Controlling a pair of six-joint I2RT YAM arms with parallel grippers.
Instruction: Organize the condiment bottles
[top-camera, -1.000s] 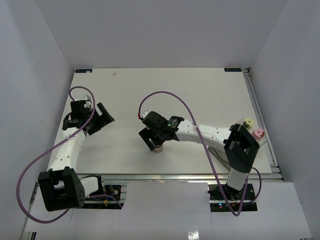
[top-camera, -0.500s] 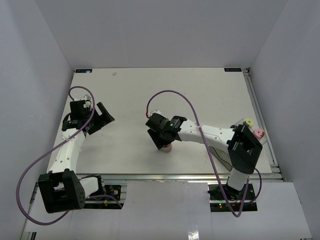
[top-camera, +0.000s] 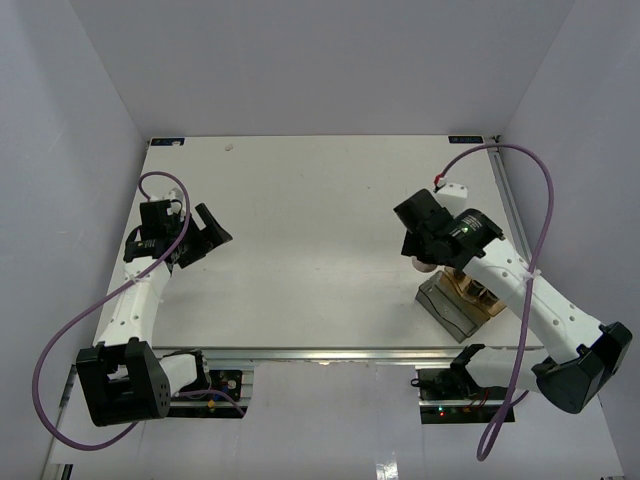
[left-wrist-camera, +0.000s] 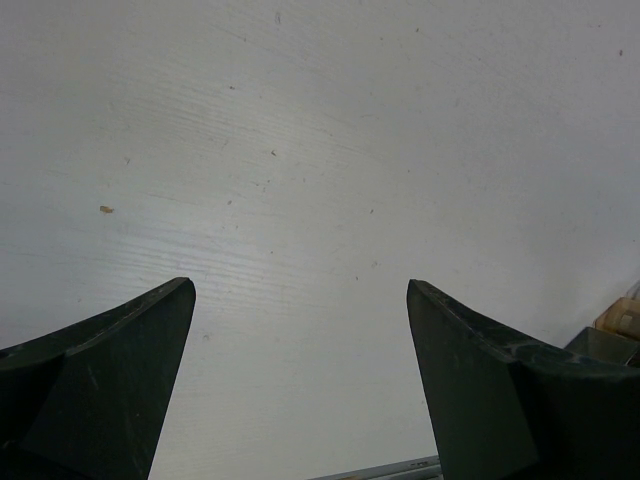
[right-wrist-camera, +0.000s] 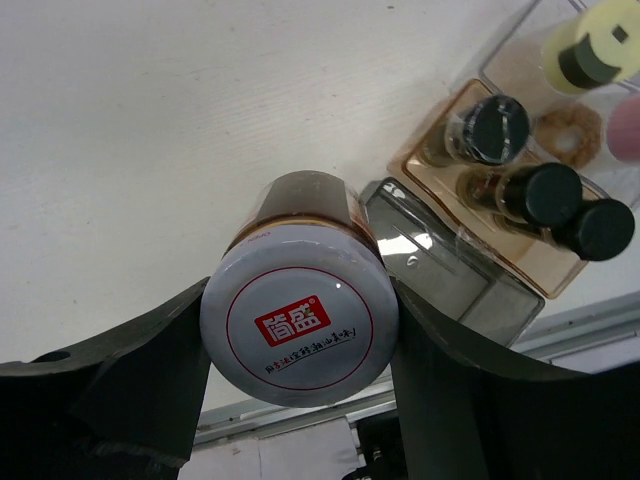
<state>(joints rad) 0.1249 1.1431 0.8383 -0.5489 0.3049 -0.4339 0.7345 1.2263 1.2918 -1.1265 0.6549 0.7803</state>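
My right fingers (right-wrist-camera: 140, 370) are closed on one jar (right-wrist-camera: 300, 325), one finger pressing at each side of its lid. The jar has a dark brown body and a wide pale lid. I hold it over the right near part of the tabletop (right-wrist-camera: 150, 120), and I cannot tell if its bottom touches the surface.

Just beside the jar is the corner of a grey clear tray (right-wrist-camera: 455, 275). Directly behind that is an amber tray (right-wrist-camera: 412, 165), and in it three dark bottles with black caps (right-wrist-camera: 497, 128) stand close together. Farther back is a bottle with a pale yellow lid (right-wrist-camera: 590, 45), and a pink lid (right-wrist-camera: 628, 130) is cut off by the picture edge.

My left fingers (left-wrist-camera: 110, 380) are wide apart with nothing between them. They are above bare tabletop on the left side, well apart from all bottles.

On the jar lid there is a thin red ring, and inside it a red square label with white Chinese characters. Under the label runs one line of small black writing, too small for me to read.
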